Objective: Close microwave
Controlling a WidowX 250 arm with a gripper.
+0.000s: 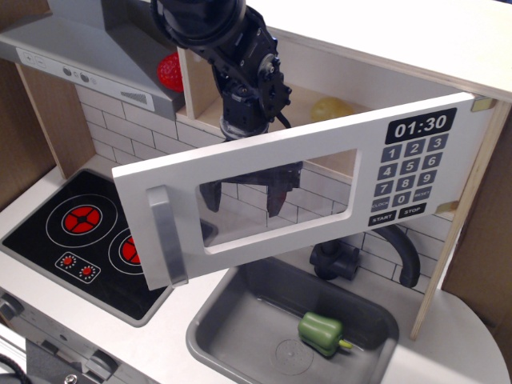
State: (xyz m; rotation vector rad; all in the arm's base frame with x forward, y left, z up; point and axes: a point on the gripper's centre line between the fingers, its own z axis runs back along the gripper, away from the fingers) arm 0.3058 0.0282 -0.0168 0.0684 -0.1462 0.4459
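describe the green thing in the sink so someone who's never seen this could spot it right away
Start at the open microwave door with its clock display and look below it to the grey sink. Lying on the sink's floor, right of centre, is a green toy pepper, the only thing in the basin and the only green item in view.

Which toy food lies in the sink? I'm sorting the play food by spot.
The green pepper lies in the grey sink. The red piece sits up beside the range hood, and the yellow one inside the microwave cavity behind its open door.

White-doored microwave (pixel 304 172) stands open, door swung outward.
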